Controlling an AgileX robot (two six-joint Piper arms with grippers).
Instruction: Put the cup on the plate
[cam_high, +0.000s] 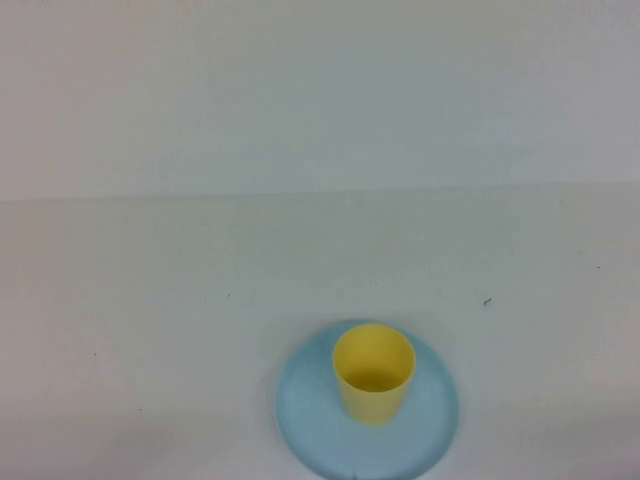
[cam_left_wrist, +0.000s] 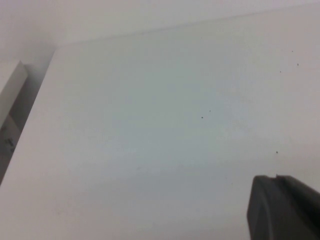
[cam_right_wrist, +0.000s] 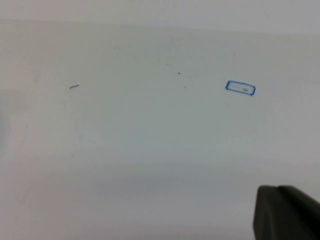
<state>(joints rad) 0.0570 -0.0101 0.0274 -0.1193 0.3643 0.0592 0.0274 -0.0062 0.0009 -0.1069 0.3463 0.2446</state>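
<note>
The yellow cup (cam_high: 373, 373) stands upright on the light blue plate (cam_high: 310, 415), a little behind the plate's middle, at the near centre of the white table in the high view. Neither arm shows in the high view. My left gripper (cam_left_wrist: 275, 176) shows only in the left wrist view as dark fingertips pressed together, shut and empty, over bare table. My right gripper (cam_right_wrist: 277, 188) shows only in the right wrist view, also shut and empty, over bare table. Neither wrist view shows the cup, and only a sliver of the plate shows at the left edge of the right wrist view.
The table's far edge meets a white wall (cam_high: 320, 100). A small blue rectangle mark (cam_right_wrist: 240, 88) is drawn on the table in the right wrist view. The table's side edge and a white upright panel (cam_left_wrist: 11, 92) show in the left wrist view.
</note>
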